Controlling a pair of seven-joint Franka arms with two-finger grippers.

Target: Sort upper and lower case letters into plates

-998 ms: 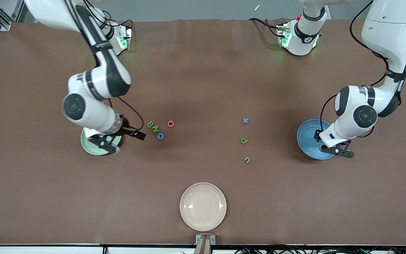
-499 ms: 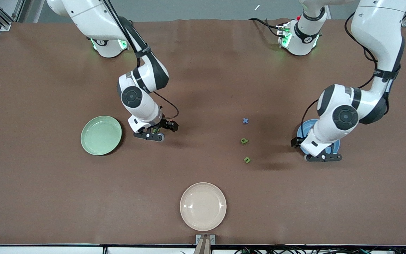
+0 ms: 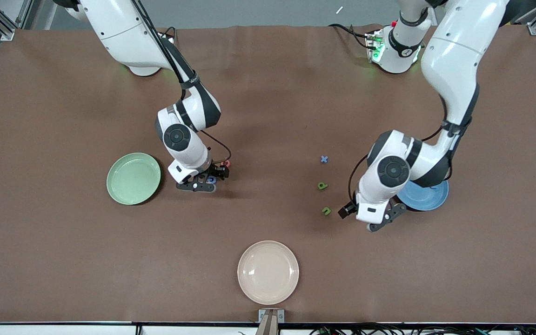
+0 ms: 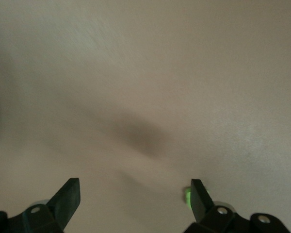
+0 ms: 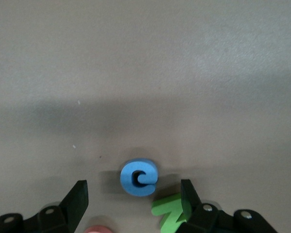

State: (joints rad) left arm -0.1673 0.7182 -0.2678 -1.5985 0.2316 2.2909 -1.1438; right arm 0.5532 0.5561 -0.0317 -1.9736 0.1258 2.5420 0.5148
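Note:
My right gripper [image 3: 197, 185] is open and low over a cluster of letters beside the mint green plate [image 3: 133, 178]. In the right wrist view, a blue c [image 5: 138, 177] lies just ahead of my right gripper [image 5: 133, 194]. A green N [image 5: 173, 212] lies against one finger, and a red letter [image 5: 97, 229] shows at the frame's edge. My left gripper [image 3: 379, 222] is open and empty [image 4: 135, 191], low over the bare mat. It is between the green u [image 3: 326, 211] and the sky blue plate [image 3: 424, 195], which the arm partly hides. A green p [image 3: 322, 186] and a blue x [image 3: 324, 159] lie nearby.
A cream-beige plate [image 3: 268, 272] sits near the table's front edge, nearest the front camera. In the front view the red letter [image 3: 225, 163] and the blue c [image 3: 211, 179] peek out by the right gripper. A sliver of a green letter [image 4: 187, 195] shows beside one left finger.
My right gripper went from over the mint green plate to the letter cluster and has settled there. My left gripper moved off the sky blue plate toward the green u.

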